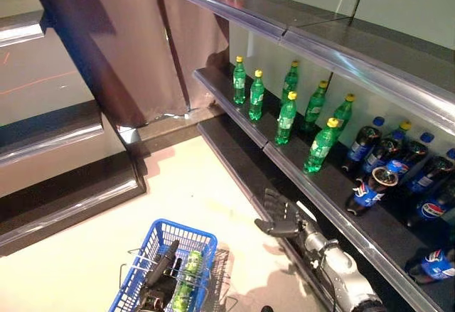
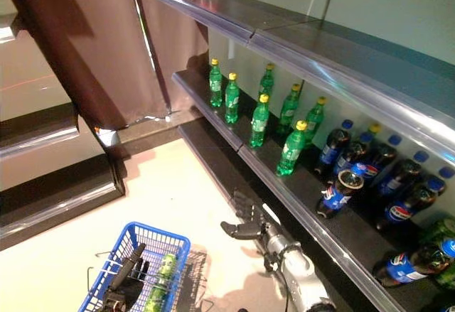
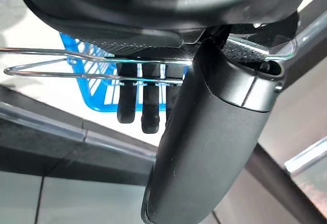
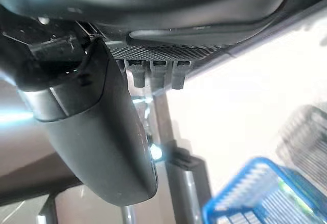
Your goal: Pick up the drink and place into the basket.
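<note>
My right hand (image 1: 279, 219), fingers spread and empty, is the nearer; the upright green bottle (image 1: 320, 146) stands above and beyond it on the shelf (image 1: 284, 157).

My left hand (image 1: 162, 268) grips the basket handle (image 3: 61, 72).

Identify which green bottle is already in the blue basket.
The green bottle lying on its side inside the blue basket, beside the left hand; every other green bottle stands upright on the shelf.

The basket (image 1: 186, 236) is blue plastic mesh with thin wire handles (image 3: 61, 63) of bright metal. The green bottles (image 1: 321, 145) are clear glossy plastic with yellow caps. The shelf (image 1: 298, 184) has a matt dark top and a shiny metal front edge. The floor (image 1: 178, 184) looks smooth and pale.
</note>
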